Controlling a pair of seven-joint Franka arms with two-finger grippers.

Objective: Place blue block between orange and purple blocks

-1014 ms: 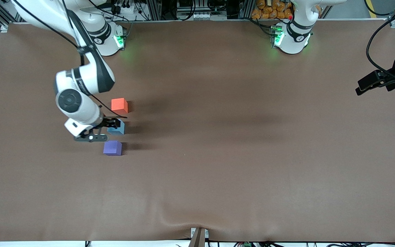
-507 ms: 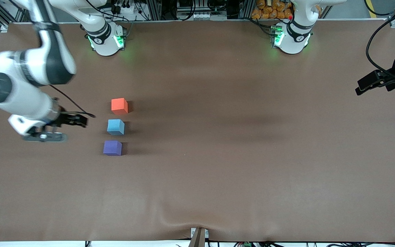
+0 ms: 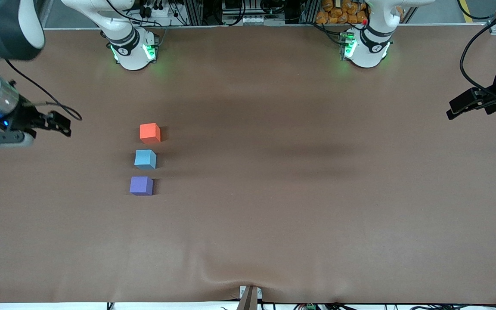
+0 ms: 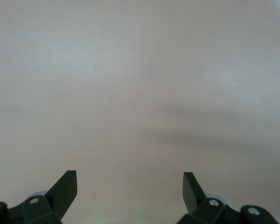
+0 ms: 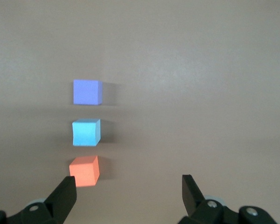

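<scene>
The blue block (image 3: pixel 145 159) sits on the brown table between the orange block (image 3: pixel 150 133) and the purple block (image 3: pixel 141 185), in a short row toward the right arm's end. The orange one is farthest from the front camera, the purple one nearest. All three also show in the right wrist view: blue (image 5: pixel 86 132), orange (image 5: pixel 84 171), purple (image 5: pixel 87 92). My right gripper (image 3: pixel 60 124) is open and empty, raised over the table edge at the right arm's end, apart from the blocks; it also shows in the right wrist view (image 5: pixel 129 191). My left gripper (image 3: pixel 461 106) is open and empty, waiting at the left arm's end (image 4: pixel 129 186).
The brown table cover (image 3: pixel 274 193) has a small wrinkle near the front edge. Cables and equipment line the table edge by the arm bases (image 3: pixel 134 51).
My right gripper let go of the blue block, rose and swung away toward the right arm's end of the table. The three blocks stayed in their row. The left arm has not moved.
</scene>
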